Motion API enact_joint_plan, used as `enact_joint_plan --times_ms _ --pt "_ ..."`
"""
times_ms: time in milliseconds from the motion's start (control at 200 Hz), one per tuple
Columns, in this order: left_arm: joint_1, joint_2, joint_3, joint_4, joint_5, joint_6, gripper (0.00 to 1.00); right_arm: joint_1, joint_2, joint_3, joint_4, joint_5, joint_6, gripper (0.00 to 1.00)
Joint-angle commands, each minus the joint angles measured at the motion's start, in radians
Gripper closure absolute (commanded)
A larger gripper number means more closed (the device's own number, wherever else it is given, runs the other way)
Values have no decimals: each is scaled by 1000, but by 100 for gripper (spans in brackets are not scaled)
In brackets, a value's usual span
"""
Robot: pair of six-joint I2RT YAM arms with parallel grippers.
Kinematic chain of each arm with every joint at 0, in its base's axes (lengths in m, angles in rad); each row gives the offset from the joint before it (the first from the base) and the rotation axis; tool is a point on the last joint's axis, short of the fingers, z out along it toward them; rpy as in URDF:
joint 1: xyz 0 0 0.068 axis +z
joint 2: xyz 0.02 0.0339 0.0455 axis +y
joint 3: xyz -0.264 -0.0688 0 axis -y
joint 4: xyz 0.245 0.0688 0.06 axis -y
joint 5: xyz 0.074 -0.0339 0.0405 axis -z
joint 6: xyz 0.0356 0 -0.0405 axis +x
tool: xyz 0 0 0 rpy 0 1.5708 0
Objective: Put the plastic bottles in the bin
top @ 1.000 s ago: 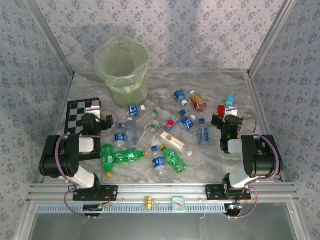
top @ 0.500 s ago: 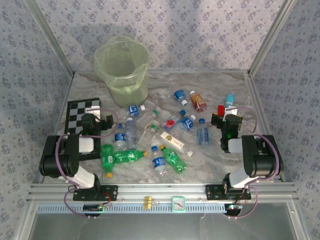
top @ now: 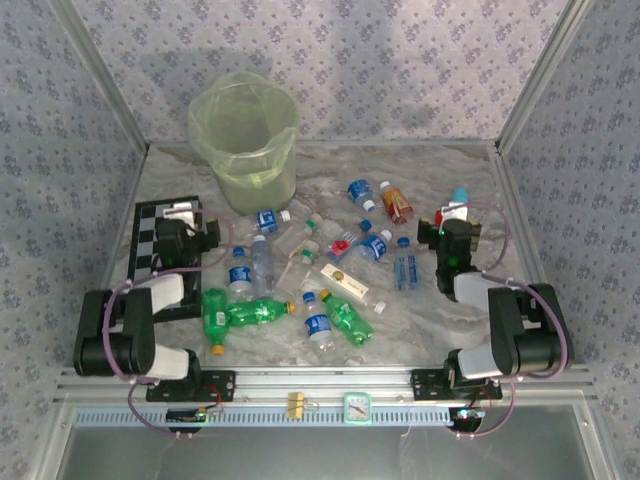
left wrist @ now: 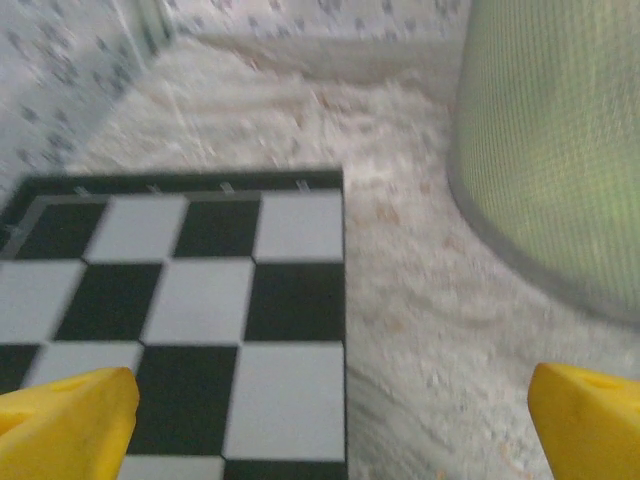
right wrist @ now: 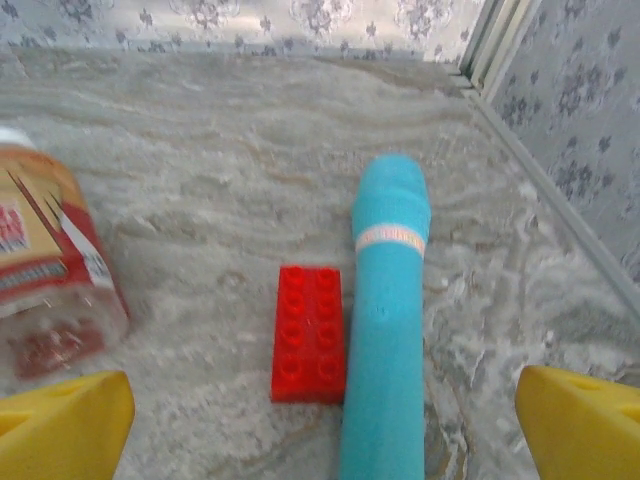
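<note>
Several plastic bottles lie scattered mid-table: green ones (top: 245, 313) (top: 350, 318), clear blue-labelled ones (top: 240, 275) (top: 318, 325) (top: 375, 245), and an amber one (top: 397, 203) (right wrist: 50, 280). The bin (top: 243, 140) (left wrist: 560, 150), lined with a pale green bag, stands at the far left. My left gripper (top: 180, 214) (left wrist: 330, 425) hangs open over a checkerboard, left of the bin, holding nothing. Over at the right, my right gripper (top: 455, 217) (right wrist: 325, 430) is open just short of a red block (right wrist: 308, 333) and a cyan tube (right wrist: 385, 320), with the amber bottle to its left.
The black-and-white checkerboard (top: 160, 250) (left wrist: 180, 300) lies flat at the left. A white box (top: 346, 284) sits among the bottles. Patterned walls and metal posts (right wrist: 490, 45) close in the table on three sides.
Both arms have risen a little. The left gripper stayed over the checkerboard; the right gripper stayed by the red block and cyan tube.
</note>
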Motion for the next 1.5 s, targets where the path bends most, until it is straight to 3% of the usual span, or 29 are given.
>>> enact_joint_plan --times_ms 0,100,280,435,515,600,735,970,1219,1494 --pt "-4 -87 70 -142 -106 -86 0 27 -52 131 -266 88 34 0" --pt "-5 -133 125 -249 -111 -190 0 52 -60 271 -546 43 153 0" --pt "-7 -196 188 -459 -38 -389 0 108 -19 491 -986 -156 287 2" --pt "-37 -331 68 -424 117 -487 0 146 20 588 -1255 -263 328 10" --pt "-93 -406 30 -454 117 -525 0 155 22 594 -1330 -317 354 11" --pt "-163 -459 9 -485 111 -558 0 171 41 603 -1383 -366 363 14" --pt "-278 -485 3 -499 69 -595 0 204 103 610 -1434 -336 355 16" --pt "-420 -406 28 -447 32 -638 0 207 180 569 -1399 -300 389 20" --pt "-504 -296 81 -406 32 -632 0 201 233 529 -1298 -286 435 27" --pt "-541 -247 146 -397 89 -599 0 186 194 531 -1277 -305 438 50"
